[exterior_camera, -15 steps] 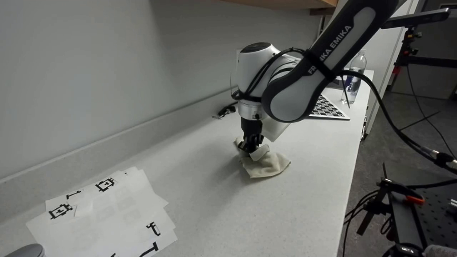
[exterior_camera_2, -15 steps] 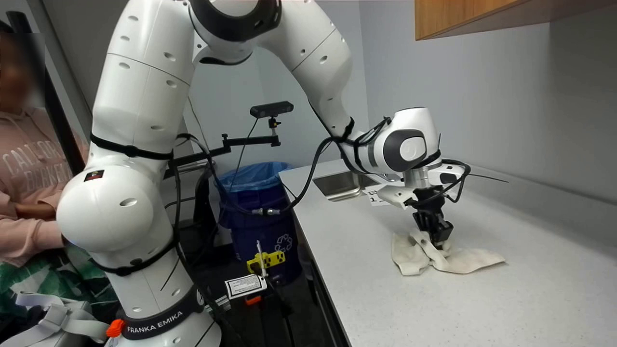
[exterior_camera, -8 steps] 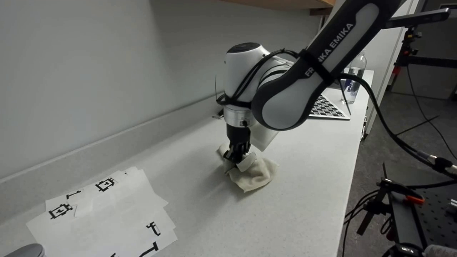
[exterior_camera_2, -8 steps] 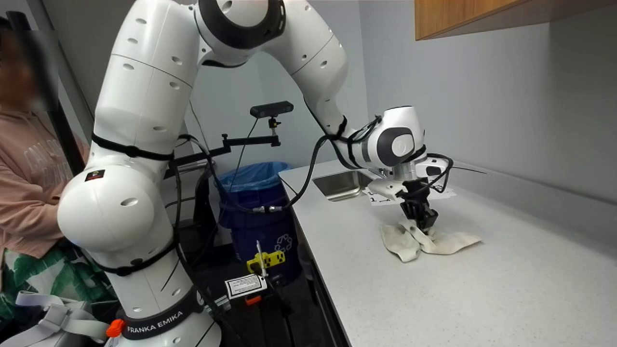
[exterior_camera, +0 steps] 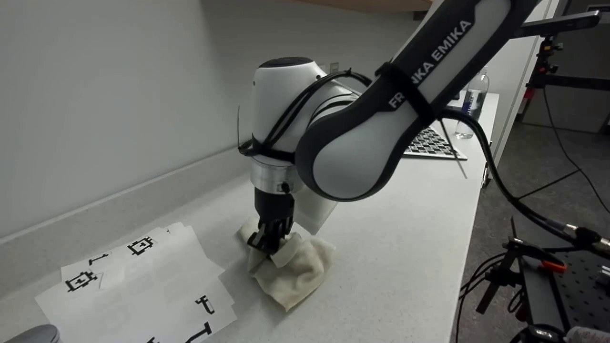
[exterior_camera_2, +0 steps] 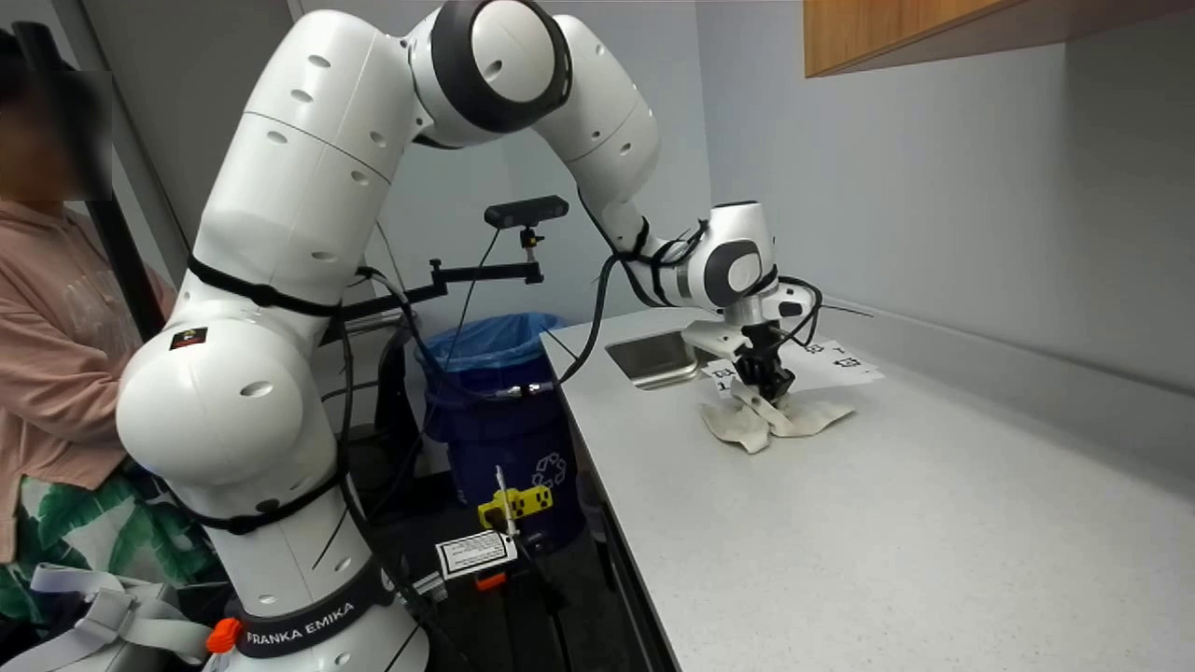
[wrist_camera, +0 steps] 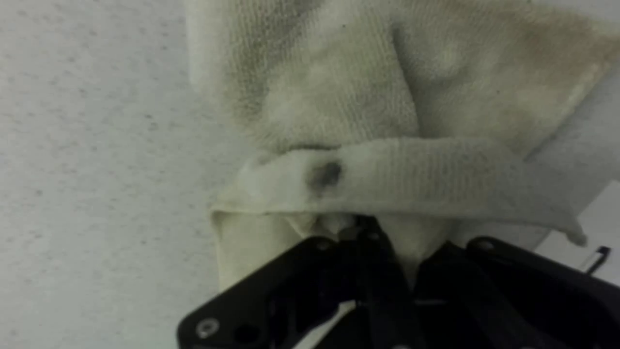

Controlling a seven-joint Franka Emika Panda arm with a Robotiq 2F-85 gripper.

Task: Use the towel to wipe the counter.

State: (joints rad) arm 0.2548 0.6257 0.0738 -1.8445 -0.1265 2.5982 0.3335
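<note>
The broad desk (exterior_camera: 381, 276) carries paper sheets (exterior_camera: 143, 290) at one end, perhaps to leave room for wiping. The towel (exterior_camera: 300, 274) lies spread on the desk near them, its bunched middle clamped by the tool (exterior_camera: 268, 246), apparently so the loose parts drag flat. Since the earlier frames, the paper sheets are unmoved; towel and tool have slid nearer them.
</note>
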